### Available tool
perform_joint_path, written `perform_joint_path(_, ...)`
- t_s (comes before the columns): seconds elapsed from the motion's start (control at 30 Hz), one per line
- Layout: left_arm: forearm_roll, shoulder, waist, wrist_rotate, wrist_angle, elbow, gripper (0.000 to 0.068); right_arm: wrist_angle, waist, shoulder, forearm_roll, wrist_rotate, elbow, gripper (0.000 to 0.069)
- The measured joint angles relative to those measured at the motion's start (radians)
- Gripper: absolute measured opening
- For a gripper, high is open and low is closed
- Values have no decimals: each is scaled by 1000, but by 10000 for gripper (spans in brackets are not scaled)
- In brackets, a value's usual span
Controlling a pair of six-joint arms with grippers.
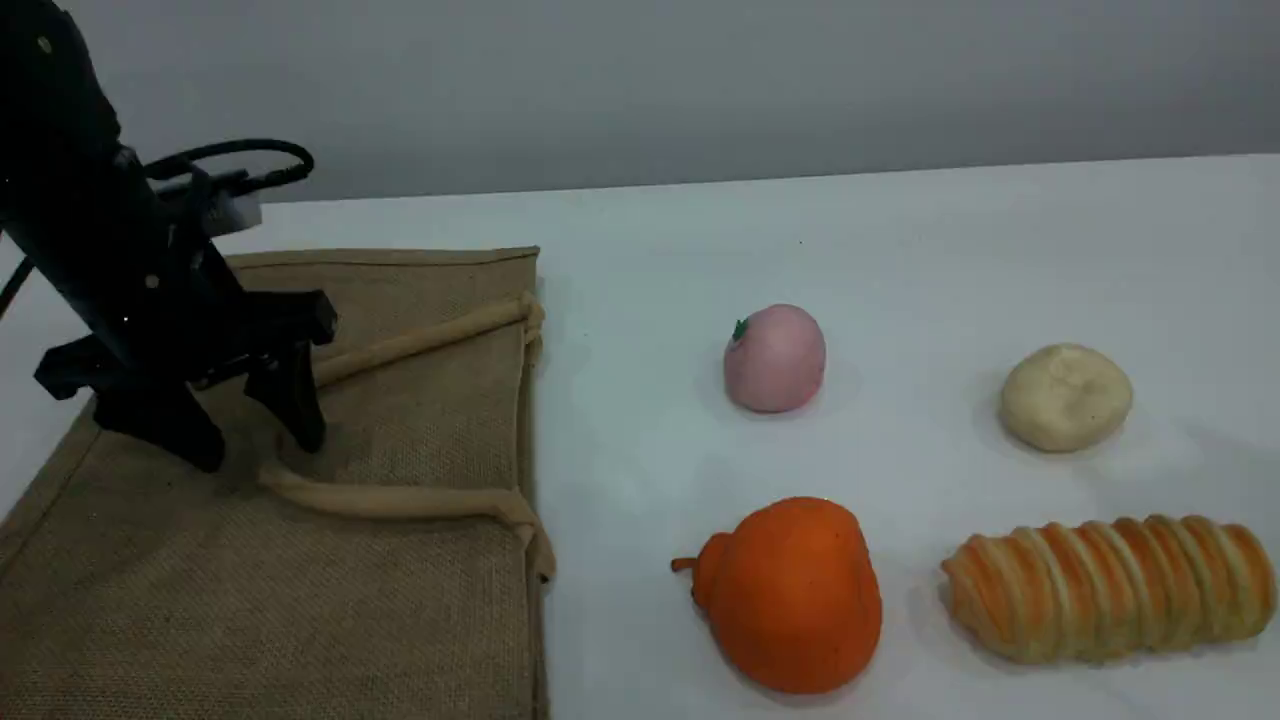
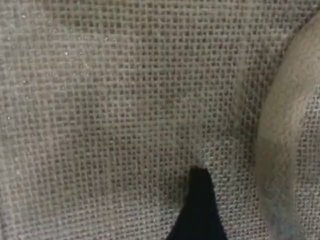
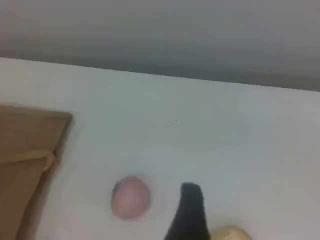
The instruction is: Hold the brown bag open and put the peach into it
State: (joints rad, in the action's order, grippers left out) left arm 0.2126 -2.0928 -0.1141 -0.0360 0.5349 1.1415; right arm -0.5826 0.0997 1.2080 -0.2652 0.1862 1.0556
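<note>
- Bag status: the brown bag, a large rectangular tan-brown woven jute tote, lies flat on the white table. Its hemmed right edge, where both ends of one handle are sewn on, looks closed.
- One light beige rope-like handle lies in a loop on the bag's top face. Its far side runs at a slant. Its near side curves back to the hem.
- The black left gripper points down over the bag, at the bend of the handle. Its fingers are clearly spread, with nothing between them.
- Left wrist view: one dark fingertip is at the bag's weave, with the handle just to its right. I cannot tell whether the fingertip touches the fabric.
- The peach, small, round, pale pink and soft with a green stem nub, sits on the table right of the bag. It is well apart from the hem and level with the handle's far side.
- The right gripper is outside the scene view. Its own camera shows one dark fingertip raised, with the peach just left of it and the bag's corner at the far left. Its jaws stand wide apart and carry nothing.
- Other items right of the bag:
  - An orange pear-shaped fruit lies level with the bag's near half.
  - A cream-white round bun lies farther from the bag than the peach.
  - A striped golden bread roll lies farthest from the bag.
</note>
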Motion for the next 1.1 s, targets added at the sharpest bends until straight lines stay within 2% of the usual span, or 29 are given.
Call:
perform_joint_path(0.13,0,-1,0,0,-8,0,509,0,0,0,-1,0,0,528)
perform_joint_path(0.23,0,-1,0,0,-16,0,465,0,0,0,-1,0,0,528)
perform_joint_path(0.33,0,-1,0,0,-23,0,386,-1,0,0,-1,-2,0,528)
perform_joint_path(0.5,-1,-1,0,11,-23,0,201,-8,0,0,-1,-2,0,528)
perform_joint_path(0.63,-1,-1,0,41,-22,0,101,-9,0,0,-1,-2,0,528)
perform_joint_path(0.83,-1,0,0,134,17,25,94,-23,0,0,-1,0,0,528)
perform_joint_path(0.93,-2,0,0,200,104,86,94,-31,0,0,-1,0,0,528)
perform_joint_path(1.1,-5,0,0,317,313,237,94,-63,0,0,-7,-1,0,528)
